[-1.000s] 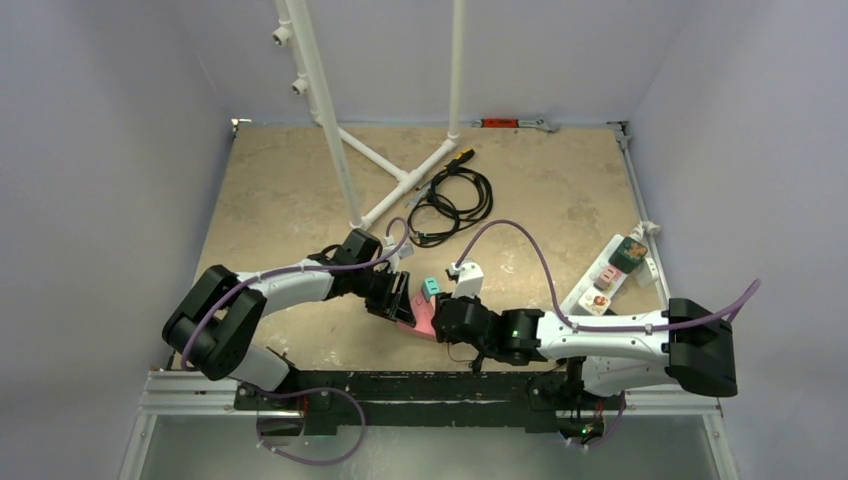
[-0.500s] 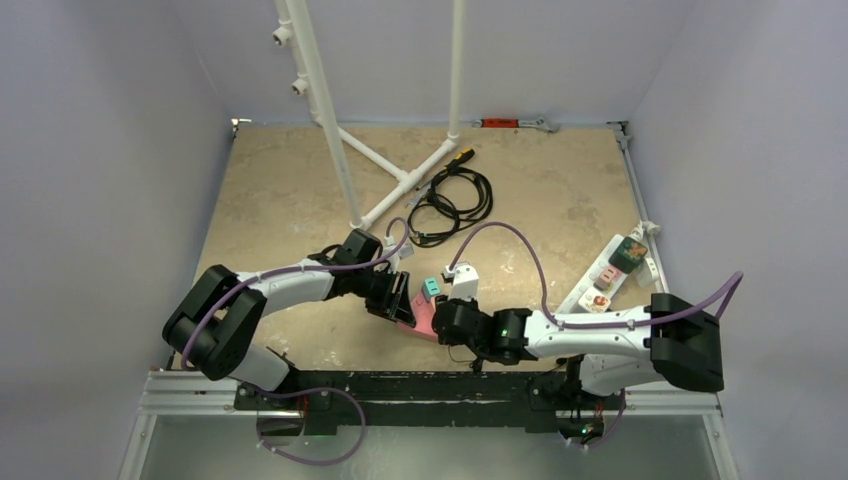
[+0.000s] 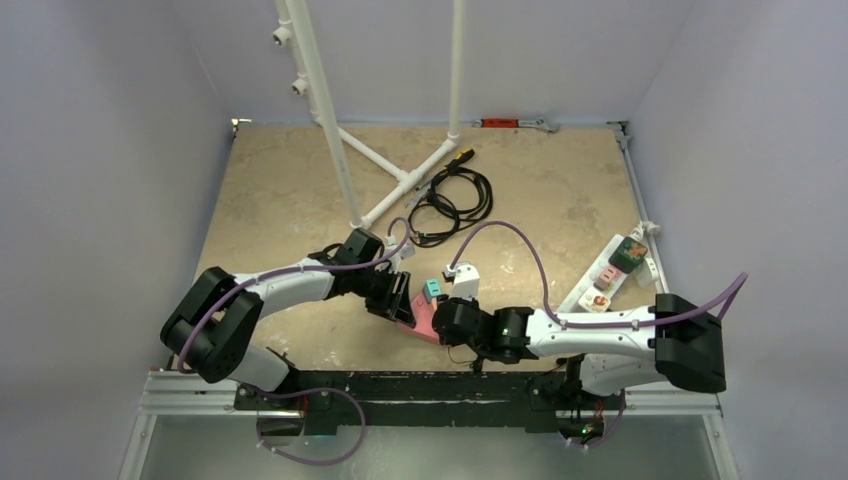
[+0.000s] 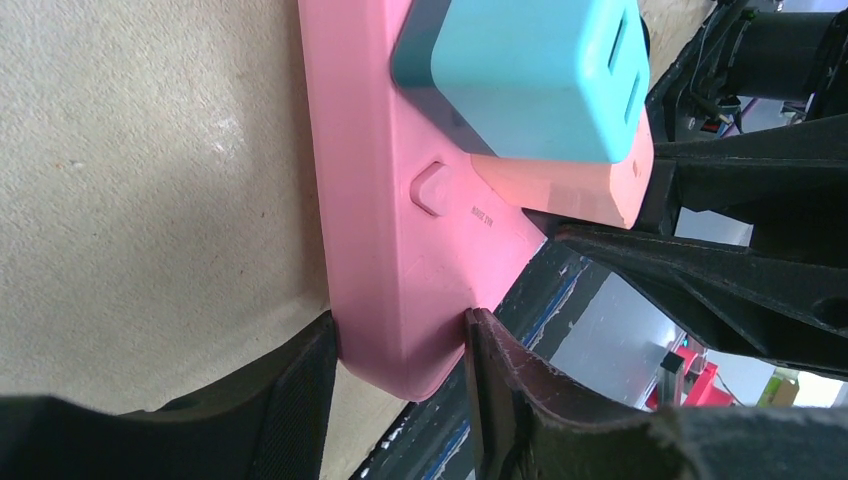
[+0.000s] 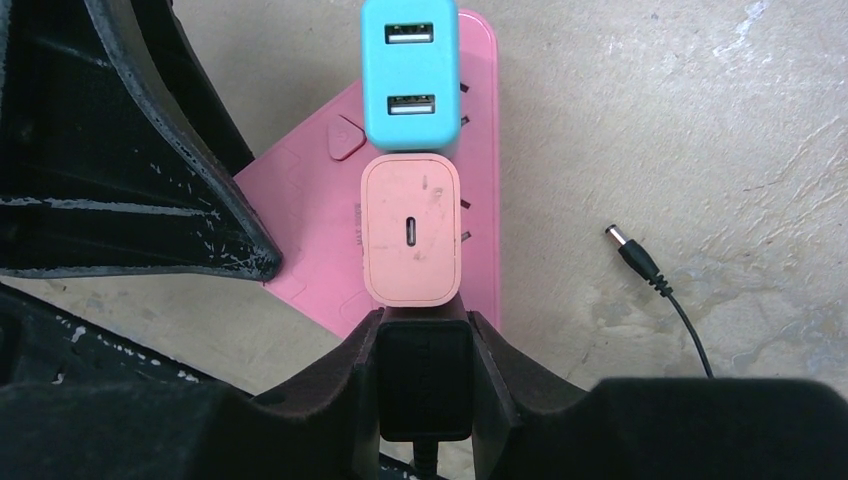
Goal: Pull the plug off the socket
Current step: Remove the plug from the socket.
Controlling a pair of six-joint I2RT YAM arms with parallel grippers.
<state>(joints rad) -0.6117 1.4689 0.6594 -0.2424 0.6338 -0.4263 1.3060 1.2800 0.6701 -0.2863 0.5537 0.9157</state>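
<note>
A pink power strip (image 3: 421, 316) lies on the table near the front edge. My left gripper (image 4: 400, 390) is shut on one end of the pink power strip (image 4: 385, 200). A teal USB charger (image 5: 410, 72) and a peach charger (image 5: 411, 232) are plugged into the strip (image 5: 480, 150). My right gripper (image 5: 424, 370) is shut on a black plug (image 5: 424, 390) that sits right beside the peach charger at the strip's end. The plug's pins are hidden. In the top view the two grippers meet over the strip, left (image 3: 398, 298) and right (image 3: 442, 320).
A loose black barrel connector (image 5: 630, 252) with a thin cable lies just right of the strip. A white power strip (image 3: 612, 272) with several chargers is at the right edge. A coiled black cable (image 3: 450, 200) and a white pipe frame (image 3: 400, 180) are at the back.
The right arm's rear links have shifted a little to the left. Both grippers and the pink strip stay in about the same place.
</note>
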